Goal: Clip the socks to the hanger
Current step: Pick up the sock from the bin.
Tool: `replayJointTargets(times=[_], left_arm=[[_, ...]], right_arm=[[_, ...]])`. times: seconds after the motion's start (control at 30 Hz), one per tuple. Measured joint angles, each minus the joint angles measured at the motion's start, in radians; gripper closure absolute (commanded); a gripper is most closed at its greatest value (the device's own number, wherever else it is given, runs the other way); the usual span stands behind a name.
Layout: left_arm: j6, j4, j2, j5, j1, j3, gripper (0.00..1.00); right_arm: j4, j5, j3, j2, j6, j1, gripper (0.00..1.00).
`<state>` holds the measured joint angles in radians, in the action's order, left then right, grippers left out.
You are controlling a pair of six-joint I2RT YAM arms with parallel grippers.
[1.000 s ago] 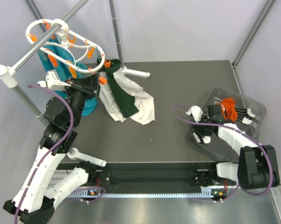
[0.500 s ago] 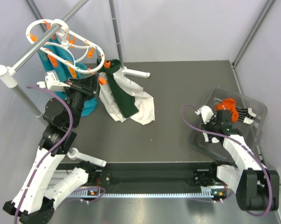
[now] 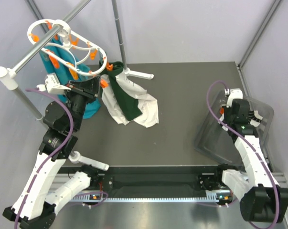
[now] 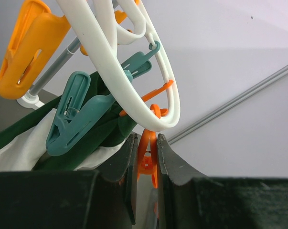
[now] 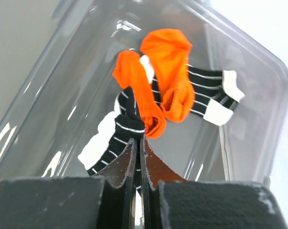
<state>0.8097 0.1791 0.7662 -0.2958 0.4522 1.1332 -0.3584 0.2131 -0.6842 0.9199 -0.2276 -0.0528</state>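
Several socks (image 5: 164, 85) in clear bin (image 5: 72, 71)

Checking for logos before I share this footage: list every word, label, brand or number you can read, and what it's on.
None: no readable text in any view.
The hanger, its orange clips, the teal clip, the socks and the clear bin are unmarked on the sides shown.
Anything on the base rail is too small to read.

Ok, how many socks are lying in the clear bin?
3 visible in the bin: one orange sock overlapping a second orange sock centrally, a striped sock right of them. Another striped sock is held up in my right gripper. More may be hidden beneath.
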Motion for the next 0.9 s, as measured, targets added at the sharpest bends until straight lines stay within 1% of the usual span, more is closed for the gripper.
replayJointTargets(times=[0.23,0.33,0.43,0.57,0.7,0.8,0.9], left_arm=[[-0.004,0.0,0.002,-0.001,0.0,0.0,1.0],[-0.006,0.001,0.005,0.0,0.0,0.002,1.0],[-0.008,0.004,0.017,0.006,0.0,0.013,1.0],[-0.007,0.016,0.03,0.021,0.0,0.028,1.0],[-0.006,0.048,0.031,0.034,0.0,0.056,1.0],[-0.006,0.087,0.031,0.044,0.0,0.086,1.0],[-0.003,0.13,0.031,0.048,0.0,0.118,1.0]], right_arm=[[-0.071,0.101,-0.023,-0.15,0.137,0.012,1.0],[-0.121,0.111,-0.076,-0.21,0.21,0.014,1.0],[-0.18,0.081,-0.158,-0.23,0.266,0.019,1.0],[-0.216,-0.061,-0.249,-0.247,0.326,0.051,1.0],[-0.195,-0.236,-0.302,-0.246,0.431,0.109,1.0],[-0.126,-0.37,-0.311,-0.222,0.546,0.171,1.0],[0.01,-0.446,-0.313,-0.154,0.652,0.299,1.0]])
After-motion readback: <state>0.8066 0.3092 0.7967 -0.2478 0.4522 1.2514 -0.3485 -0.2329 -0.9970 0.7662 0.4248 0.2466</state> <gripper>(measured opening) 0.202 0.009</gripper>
